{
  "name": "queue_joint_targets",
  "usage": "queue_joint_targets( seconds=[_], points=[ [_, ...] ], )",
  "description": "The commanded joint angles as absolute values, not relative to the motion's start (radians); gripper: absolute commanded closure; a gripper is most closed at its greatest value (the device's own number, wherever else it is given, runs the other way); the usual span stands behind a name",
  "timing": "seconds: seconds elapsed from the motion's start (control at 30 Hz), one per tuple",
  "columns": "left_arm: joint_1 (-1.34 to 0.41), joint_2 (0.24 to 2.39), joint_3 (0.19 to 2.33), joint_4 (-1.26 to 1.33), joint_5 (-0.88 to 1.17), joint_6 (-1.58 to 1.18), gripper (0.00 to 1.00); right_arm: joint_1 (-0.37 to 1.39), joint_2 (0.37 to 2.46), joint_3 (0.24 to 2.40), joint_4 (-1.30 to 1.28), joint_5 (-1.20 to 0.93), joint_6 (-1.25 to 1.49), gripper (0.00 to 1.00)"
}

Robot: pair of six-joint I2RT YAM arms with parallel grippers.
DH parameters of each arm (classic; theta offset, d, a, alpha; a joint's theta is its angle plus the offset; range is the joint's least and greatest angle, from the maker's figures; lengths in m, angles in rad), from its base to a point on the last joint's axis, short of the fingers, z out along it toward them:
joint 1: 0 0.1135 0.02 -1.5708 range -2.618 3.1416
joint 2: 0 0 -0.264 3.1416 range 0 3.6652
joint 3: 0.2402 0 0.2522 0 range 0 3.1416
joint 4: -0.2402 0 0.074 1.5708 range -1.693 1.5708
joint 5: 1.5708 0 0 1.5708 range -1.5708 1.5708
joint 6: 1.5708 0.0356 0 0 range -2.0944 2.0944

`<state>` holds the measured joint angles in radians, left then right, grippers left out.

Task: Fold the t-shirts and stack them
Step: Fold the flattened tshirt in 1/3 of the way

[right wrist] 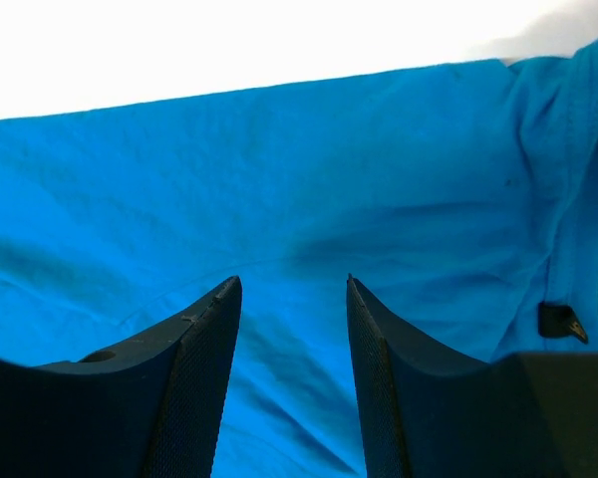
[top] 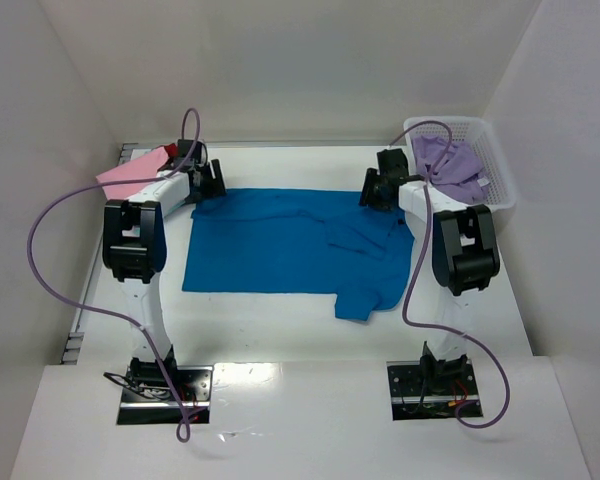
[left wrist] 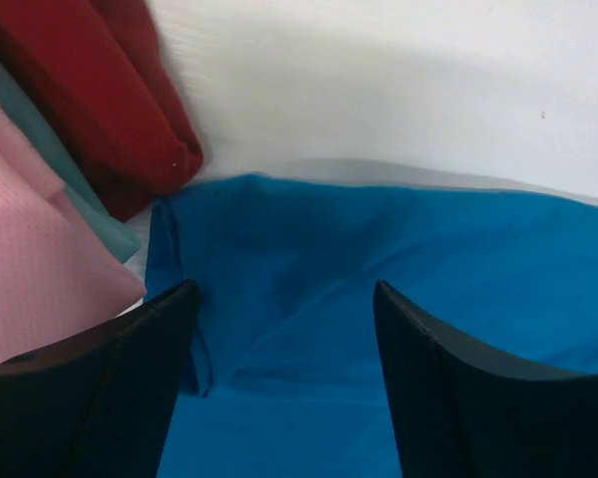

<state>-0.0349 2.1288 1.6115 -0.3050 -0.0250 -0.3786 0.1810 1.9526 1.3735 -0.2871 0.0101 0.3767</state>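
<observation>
Pink shirt (top: 130, 176), red shirt (left wrist: 120, 90) stacked far left. Left jaws wide open, empty, over blue shirt (top: 270, 250) far-left corner; shirt flat mid-surface. Right jaws half open, empty, far-right edge. Fold barely started imo; next: lower, pinch both corners.

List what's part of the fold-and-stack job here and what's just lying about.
Job:
- blue t-shirt, spread on the table
- pink t-shirt
- red t-shirt
- lavender t-shirt

Lying about:
- white mesh basket, holding the lavender one
</observation>
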Motion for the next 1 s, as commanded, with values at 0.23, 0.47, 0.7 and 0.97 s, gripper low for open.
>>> queue_joint_targets(
  seconds=[0.23,0.47,0.7,0.97],
  points=[
    [-0.035,2.103,1.638,-0.295,-0.166,-0.420,0.44,0.181,1.985,1.378,-0.244,-0.005,0.364,0.47],
    [-0.035,2.164,1.713,-0.330,-0.224,-0.429,0.54,0.181,2.005,1.396,-0.244,-0.005,0.364,0.47],
    [-0.035,2.145,1.727,-0.360,-0.245,-0.419,0.32,0.181,2.023,1.423,-0.253,0.005,0.364,0.46],
    [-0.026,2.154,1.695,-0.382,-0.186,-0.419,0.44,0.181,2.042,1.443,-0.253,0.005,0.364,0.46]
  ],
)
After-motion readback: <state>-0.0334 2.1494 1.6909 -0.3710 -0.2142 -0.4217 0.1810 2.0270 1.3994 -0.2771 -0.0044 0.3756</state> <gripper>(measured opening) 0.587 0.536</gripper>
